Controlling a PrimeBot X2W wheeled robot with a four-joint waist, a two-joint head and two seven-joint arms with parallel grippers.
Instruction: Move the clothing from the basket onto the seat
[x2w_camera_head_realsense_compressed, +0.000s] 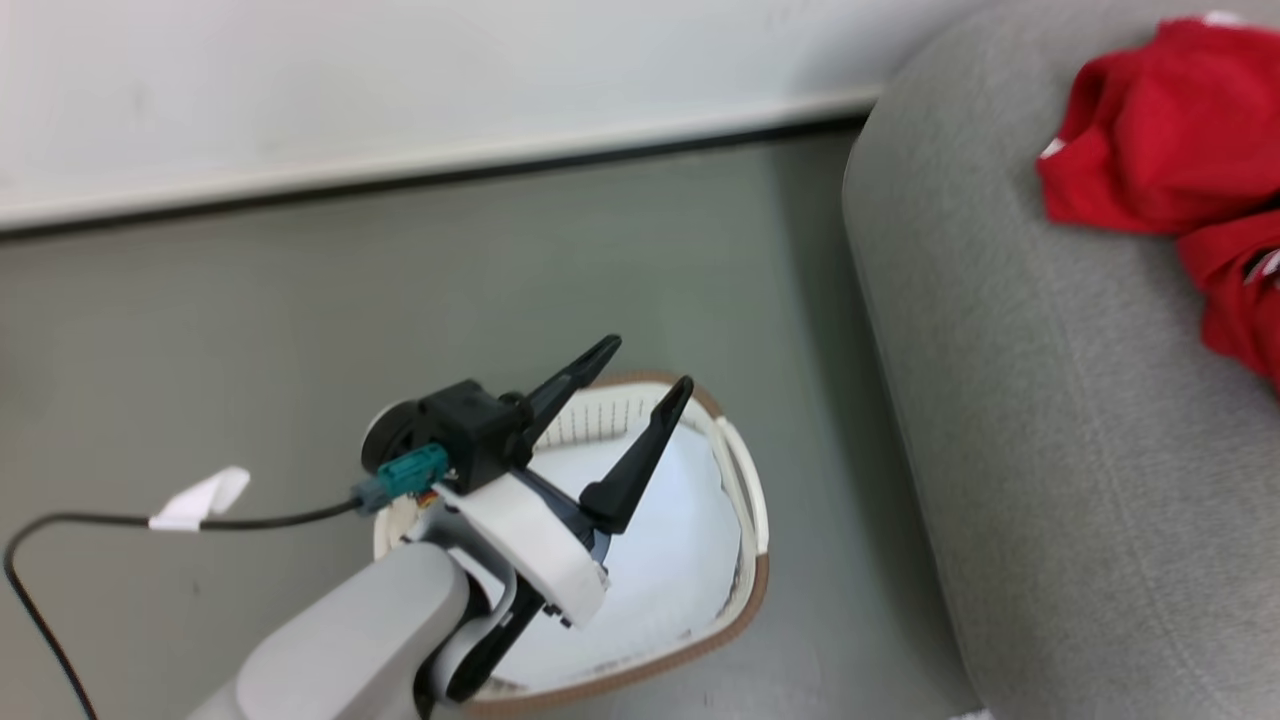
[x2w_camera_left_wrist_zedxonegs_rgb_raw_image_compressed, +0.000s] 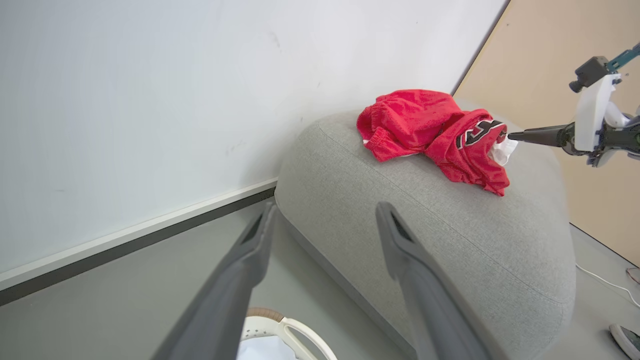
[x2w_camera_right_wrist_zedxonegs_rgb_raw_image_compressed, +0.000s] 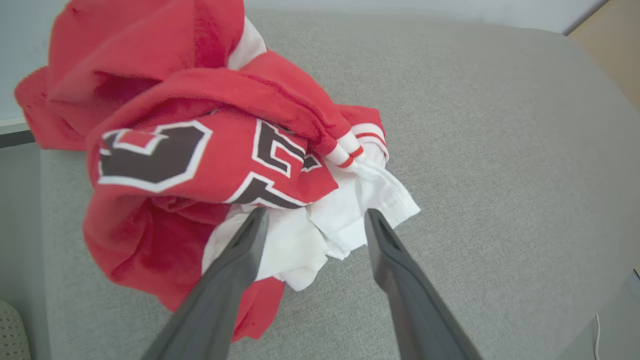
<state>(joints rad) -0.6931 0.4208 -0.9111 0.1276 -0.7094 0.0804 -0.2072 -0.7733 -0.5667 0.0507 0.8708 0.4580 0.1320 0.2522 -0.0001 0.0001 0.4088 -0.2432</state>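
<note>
While the right gripper (x2w_camera_right_wrist_zedxonegs_rgb_raw_image_compressed: 316, 214) is hovering, jaws apart, at the white edge of the clothing (x2w_camera_right_wrist_zedxonegs_rgb_raw_image_compressed: 200, 150) heaped on the seat (x2w_camera_right_wrist_zedxonegs_rgb_raw_image_compressed: 500, 150), placing is looking done. Left gripper (x2w_camera_head_realsense_compressed: 648, 365) is hanging, jaws apart, over the basket (x2w_camera_head_realsense_compressed: 757, 590), which is showing a white sheet (x2w_camera_head_realsense_compressed: 670, 560) and no red. Next, probably: retracting both arms clear.

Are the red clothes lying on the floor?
No, the red clothing lies in a heap on top of the grey seat.
</note>
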